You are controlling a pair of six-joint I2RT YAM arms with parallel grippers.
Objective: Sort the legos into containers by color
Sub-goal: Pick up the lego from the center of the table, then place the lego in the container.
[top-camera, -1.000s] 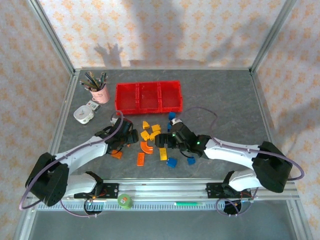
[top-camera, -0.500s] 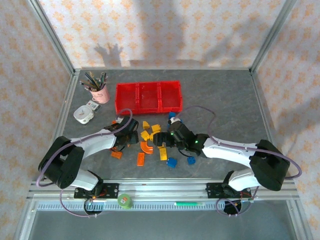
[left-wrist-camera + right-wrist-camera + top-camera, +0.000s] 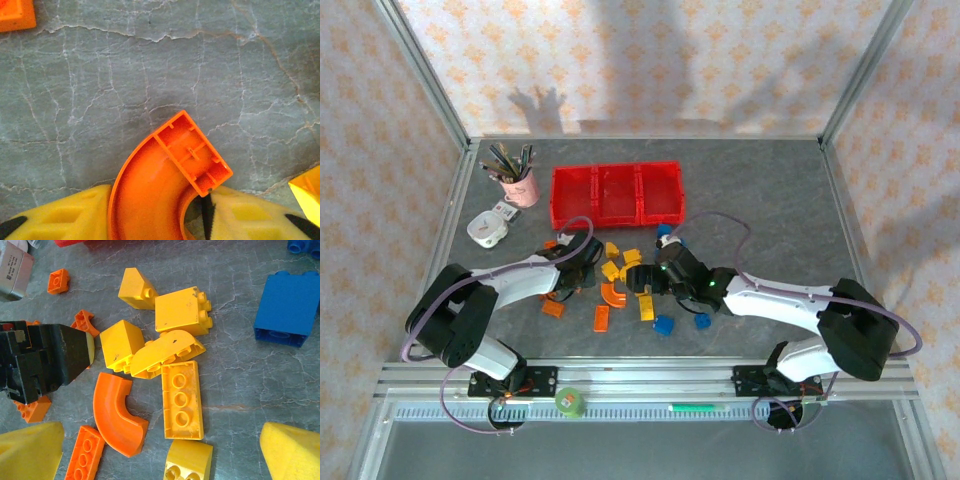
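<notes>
At six o'clock on-camera, left gripper (image 3: 157,220) pinches the curved orange arch (image 3: 165,165), which may twist free; right gripper (image 3: 162,455) gapes.

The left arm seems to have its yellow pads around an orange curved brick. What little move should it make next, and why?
Probably a short, straight lift. The left tool's pads look pressed against both sides of the orange arch, and a yellow brick sits close beside it. Rising straight up should clear the neighbours before it heads for the red bins.
</notes>
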